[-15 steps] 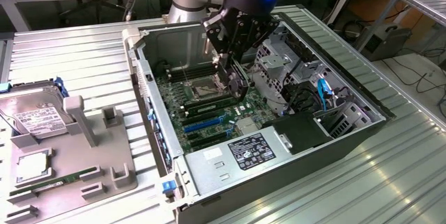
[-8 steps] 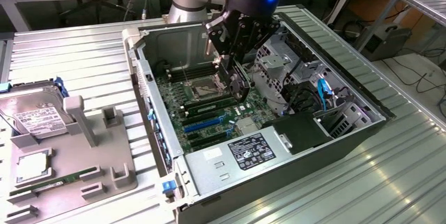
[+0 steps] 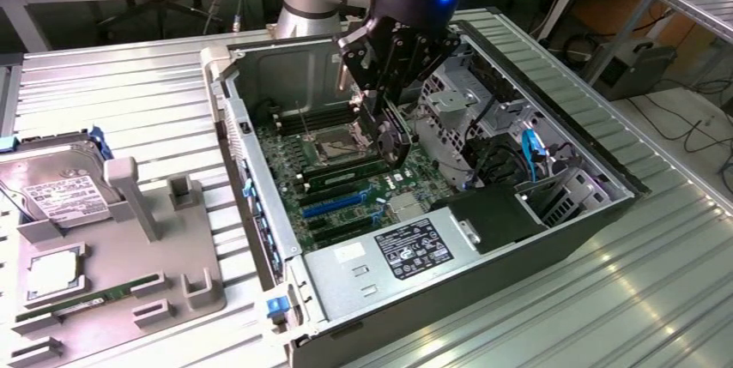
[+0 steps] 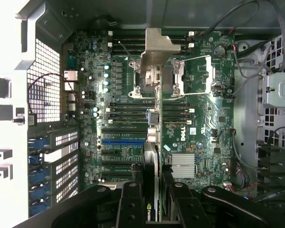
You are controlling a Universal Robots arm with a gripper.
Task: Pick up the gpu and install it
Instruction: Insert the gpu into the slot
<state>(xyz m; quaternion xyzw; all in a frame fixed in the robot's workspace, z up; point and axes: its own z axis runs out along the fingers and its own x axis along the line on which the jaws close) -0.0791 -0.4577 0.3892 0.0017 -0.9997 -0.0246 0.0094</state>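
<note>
On the counter (image 3: 115, 85) lies the open computer case (image 3: 239, 119), and over its motherboard (image 4: 199, 123) the fingers (image 4: 130, 202) pinch the gpu (image 4: 152, 156) edgewise, picked up but seemingly not yet seated.

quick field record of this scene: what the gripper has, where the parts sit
gripper: shut on the gpu
gpu position: held on edge inside the open pc case, over the motherboard
gpu seated: does not look pushed into a slot yet
hard drive: on the grey holder, to the exterior view's left of the case
memory stick: lying in the same holder
</note>
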